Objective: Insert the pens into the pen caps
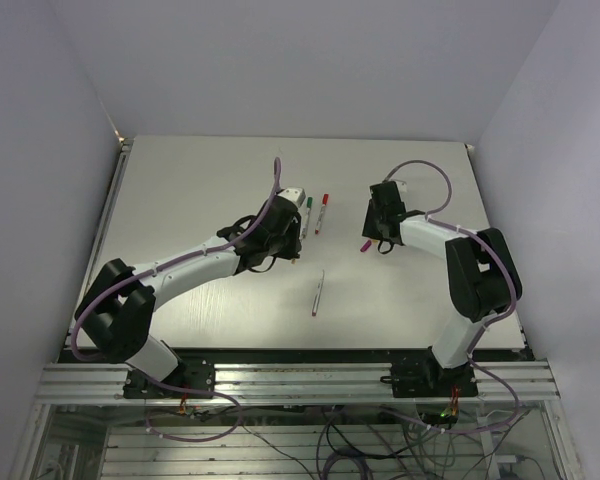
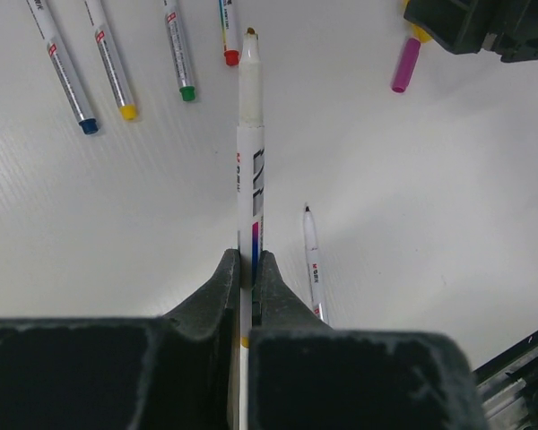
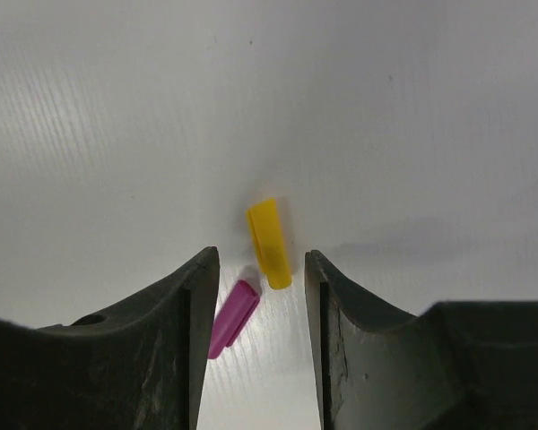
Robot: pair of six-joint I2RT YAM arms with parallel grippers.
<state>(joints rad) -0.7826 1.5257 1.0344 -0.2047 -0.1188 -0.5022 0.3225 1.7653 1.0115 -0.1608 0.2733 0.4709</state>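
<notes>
A purple cap lies beside the right end effector, a lone pen well apart.

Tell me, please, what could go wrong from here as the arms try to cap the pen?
1. The right end effector stands open around the yellow cap, with the purple cap close beside; closing might nudge or catch both.
2. The left end effector pinches the uncapped pen far back from its tip, so the long free end may tilt when pressed into a cap.
</notes>
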